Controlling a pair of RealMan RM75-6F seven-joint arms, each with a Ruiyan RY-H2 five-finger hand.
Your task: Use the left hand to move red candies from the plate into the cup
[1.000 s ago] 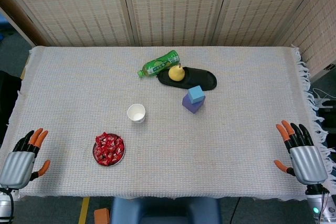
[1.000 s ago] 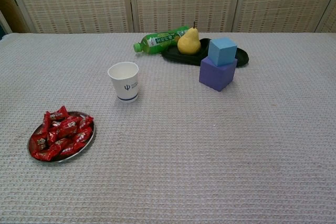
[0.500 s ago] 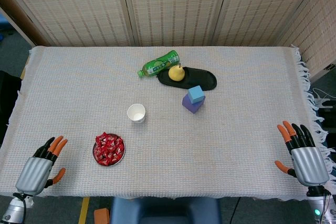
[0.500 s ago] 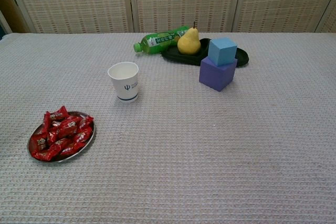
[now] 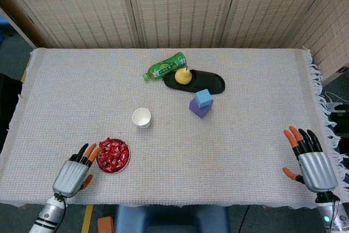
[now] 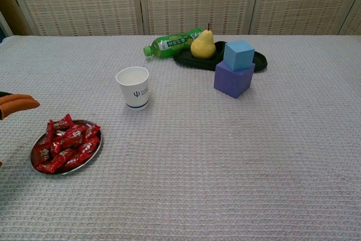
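The cloth-covered bench (image 5: 245,113) carried everything. The left hand (image 5: 73,174), fingers spread and empty, had slid in beside the plate (image 5: 100,163) of red candies (image 5: 113,154), so picking looked imminent. The paper cup (image 5: 142,118) stood near, apparently empty. The right hand (image 5: 311,162) rested spread.

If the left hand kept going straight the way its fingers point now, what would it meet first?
Probably the plate of red candies. The left hand is open just beside it, fingers angled up and toward its near-left rim. Height above the cloth is unclear, so it might pass over the rim.
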